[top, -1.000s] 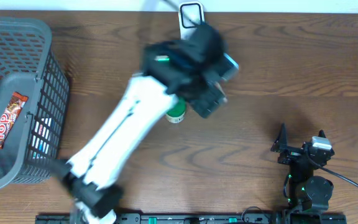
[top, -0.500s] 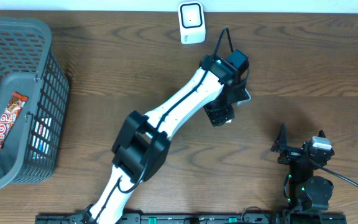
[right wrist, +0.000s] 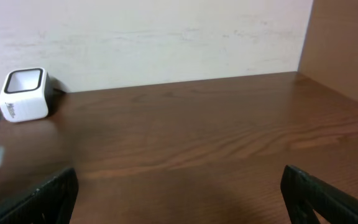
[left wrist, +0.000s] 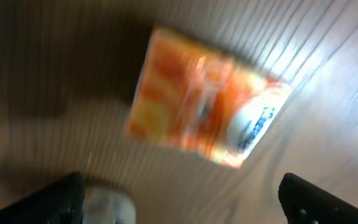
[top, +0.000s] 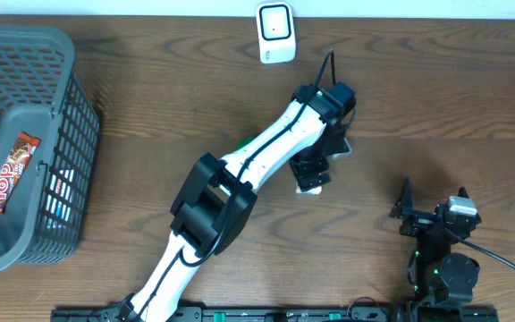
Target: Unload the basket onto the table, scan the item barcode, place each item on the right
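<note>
The item, an orange packet (left wrist: 204, 106), lies flat and blurred on the wooden table in the left wrist view, beyond the fingertips and touching neither. My left gripper (left wrist: 179, 182) is open, its dark fingers (left wrist: 61, 199) wide apart at the frame's lower corners. From overhead the left gripper (top: 316, 166) hangs over the table's middle and covers the packet. The white scanner (top: 275, 33) stands at the back edge and also shows as the scanner (right wrist: 23, 93) in the right wrist view. My right gripper (top: 415, 211) rests open and empty at the front right.
A grey basket (top: 70, 107) at the far left holds a red "Top" snack bar (top: 12, 172). A pale rounded object (left wrist: 107, 208) sits beside the left finger; I cannot tell what it is. A brown wall (right wrist: 347, 50) stands to the right.
The left arm lowered over the table's middle. Its jaws have widened, and the orange packet now lies free on the wood. The right arm stayed still.
</note>
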You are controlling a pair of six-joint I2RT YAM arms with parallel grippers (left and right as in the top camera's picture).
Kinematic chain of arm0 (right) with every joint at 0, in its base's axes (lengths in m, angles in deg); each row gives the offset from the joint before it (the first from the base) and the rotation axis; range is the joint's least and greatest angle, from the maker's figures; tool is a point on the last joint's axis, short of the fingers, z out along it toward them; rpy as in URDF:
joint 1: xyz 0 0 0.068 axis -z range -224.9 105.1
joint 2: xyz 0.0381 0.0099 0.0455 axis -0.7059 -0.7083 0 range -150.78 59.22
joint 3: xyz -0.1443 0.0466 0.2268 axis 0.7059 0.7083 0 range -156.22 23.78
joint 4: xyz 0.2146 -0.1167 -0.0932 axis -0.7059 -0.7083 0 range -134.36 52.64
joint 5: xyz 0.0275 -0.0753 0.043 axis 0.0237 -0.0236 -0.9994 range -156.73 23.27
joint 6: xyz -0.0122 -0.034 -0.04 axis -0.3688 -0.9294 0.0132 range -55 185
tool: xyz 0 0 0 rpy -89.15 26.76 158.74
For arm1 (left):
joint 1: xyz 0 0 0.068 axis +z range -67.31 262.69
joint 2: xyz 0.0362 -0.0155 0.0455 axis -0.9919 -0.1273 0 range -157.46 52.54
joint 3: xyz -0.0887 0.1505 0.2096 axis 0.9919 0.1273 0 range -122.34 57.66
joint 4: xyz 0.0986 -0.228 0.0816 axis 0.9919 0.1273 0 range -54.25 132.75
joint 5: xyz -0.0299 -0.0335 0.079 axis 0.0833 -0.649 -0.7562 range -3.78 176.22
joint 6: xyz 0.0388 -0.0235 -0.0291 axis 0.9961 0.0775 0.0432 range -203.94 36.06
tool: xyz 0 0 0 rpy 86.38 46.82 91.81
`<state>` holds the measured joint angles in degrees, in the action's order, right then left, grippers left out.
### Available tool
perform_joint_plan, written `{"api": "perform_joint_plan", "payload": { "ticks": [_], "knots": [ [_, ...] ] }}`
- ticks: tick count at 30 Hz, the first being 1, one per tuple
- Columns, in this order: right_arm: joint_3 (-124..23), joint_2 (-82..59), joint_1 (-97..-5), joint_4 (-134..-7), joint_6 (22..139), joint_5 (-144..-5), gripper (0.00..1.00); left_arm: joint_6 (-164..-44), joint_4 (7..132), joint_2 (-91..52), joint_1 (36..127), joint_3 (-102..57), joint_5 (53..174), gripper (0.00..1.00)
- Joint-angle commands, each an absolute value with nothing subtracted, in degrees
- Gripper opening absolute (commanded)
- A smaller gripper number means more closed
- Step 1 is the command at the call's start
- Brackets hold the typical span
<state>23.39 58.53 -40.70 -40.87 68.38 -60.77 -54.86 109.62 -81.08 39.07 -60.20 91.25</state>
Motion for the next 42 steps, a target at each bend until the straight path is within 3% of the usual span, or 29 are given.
{"api": "perform_joint_plan", "payload": {
  "ticks": [1, 8, 12, 16, 23, 26, 32, 42],
  "knots": [
    [23.46, 58.84, -40.91, -41.07, 67.72, -60.86, 0.99, -56.17, 111.98, -73.54, 39.27, -63.81, 85.18, 1.0],
    [23.46, 58.84, -40.91, -41.07, 67.72, -60.86, 0.99, -55.32, 108.5, -51.61, 40.86, -65.9, 84.04, 0.98],
    [23.46, 58.82, -40.91, -41.07, 67.72, -60.86, 0.99, -55.99, 105.73, -39.81, 47.18, -65.9, 84.02, 0.98],
    [23.46, 58.84, -40.94, -41.07, 67.72, -60.86, 0.99, -67.25, 104.44, -32.88, 62.76, -65.9, 83.98, 0.98],
    [23.46, 58.84, -41.44, -41.07, 67.72, -60.84, 0.99, -103.05, 107.5, -32.82, 102.46, -65.12, 84.65, 0.98],
    [23.46, 58.84, -41.59, -41.07, 67.72, -60.86, 0.99, -104.41, 109.44, -35.86, 111.46, -63.76, 88.83, 0.98],
    [23.46, 58.84, -41.59, -41.07, 67.72, -60.86, 0.99, -99.71, 110.38, -43.02, 115.88, -61.53, 87.89, 0.98],
    [23.46, 58.84, -41.61, -41.07, 67.72, -60.84, 0.99, -89.19, 111.48, -55.24, 113.82, -57.53, 88.74, 0.98]
  ]
}}
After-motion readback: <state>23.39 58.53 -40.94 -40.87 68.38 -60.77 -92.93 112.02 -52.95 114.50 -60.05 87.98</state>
